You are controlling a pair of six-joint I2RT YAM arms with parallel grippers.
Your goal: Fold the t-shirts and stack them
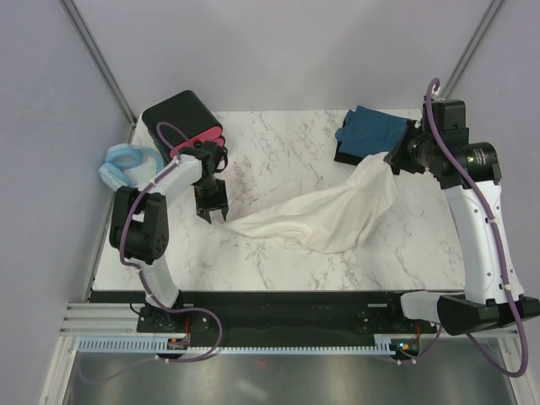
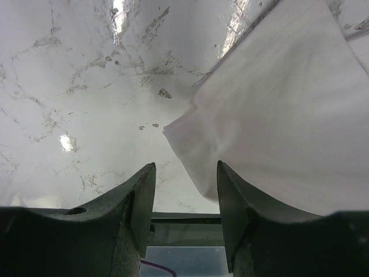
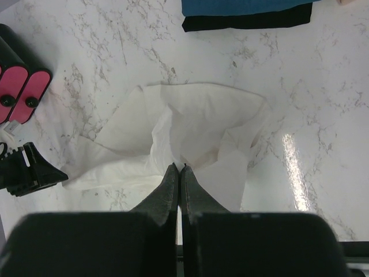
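Observation:
The cream-white t-shirt point(image 1: 325, 215) stretches across the marble from its left tip, near the left arm, up to the right arm. My right gripper point(image 1: 393, 160) is shut on a pinch of that white t-shirt point(image 3: 190, 130) and holds this end raised. My left gripper point(image 1: 212, 213) stands open just left of the shirt's left tip. In the left wrist view a corner of the white t-shirt point(image 2: 271, 109) lies ahead of the open gripper point(image 2: 185, 173), with nothing between the fingers. The dark teal-blue t-shirt point(image 1: 373, 129) lies folded at the back right, also seen as teal cloth point(image 3: 245, 6).
A black box with pink drawers point(image 1: 187, 122) stands at the back left, its pink fronts point(image 3: 23, 86) showing in the right wrist view. A pale blue padded ring point(image 1: 126, 162) lies at the table's left edge. The marble table point(image 1: 278, 143) ends at a black rail in front.

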